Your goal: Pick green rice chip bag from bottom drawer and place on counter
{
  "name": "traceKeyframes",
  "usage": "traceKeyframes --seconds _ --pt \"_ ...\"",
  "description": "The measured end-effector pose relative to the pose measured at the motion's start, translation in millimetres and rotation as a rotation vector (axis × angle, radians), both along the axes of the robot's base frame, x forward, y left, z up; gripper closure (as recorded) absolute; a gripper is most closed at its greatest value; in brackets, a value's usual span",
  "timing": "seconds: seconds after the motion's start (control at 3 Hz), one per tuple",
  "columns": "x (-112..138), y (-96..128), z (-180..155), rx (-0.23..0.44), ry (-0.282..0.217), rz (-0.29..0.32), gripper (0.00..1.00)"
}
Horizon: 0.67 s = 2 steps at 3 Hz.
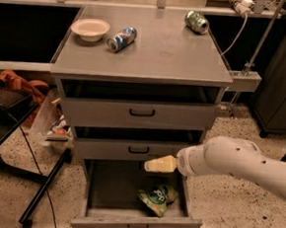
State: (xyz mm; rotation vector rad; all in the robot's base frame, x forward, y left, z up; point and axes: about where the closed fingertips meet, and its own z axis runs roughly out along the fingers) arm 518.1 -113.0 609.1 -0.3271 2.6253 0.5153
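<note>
The green rice chip bag (157, 199) lies inside the open bottom drawer (135, 225), toward its right front. The gripper (155, 164) is at the end of the white arm that comes in from the right. It hovers over the drawer's back right part, just in front of the middle drawer's face, above and slightly left of the bag and apart from it. The counter (162, 53) is the flat grey cabinet top above.
On the counter stand a white bowl (90, 28), a blue-and-white can (121, 38) lying on its side and a green soda can (196, 21) at the back right. A black stand (43, 187) and clutter sit on the floor at left.
</note>
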Motion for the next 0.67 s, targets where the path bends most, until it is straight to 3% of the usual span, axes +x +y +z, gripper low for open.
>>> traceKeyframes --seconds 0.33,0.67 --pt "33.7 23.7 -31.8 0.093 -0.037 0.032 0.00" --pt "51.0 46.8 -68.5 0.166 -0.029 0.116 0.00"
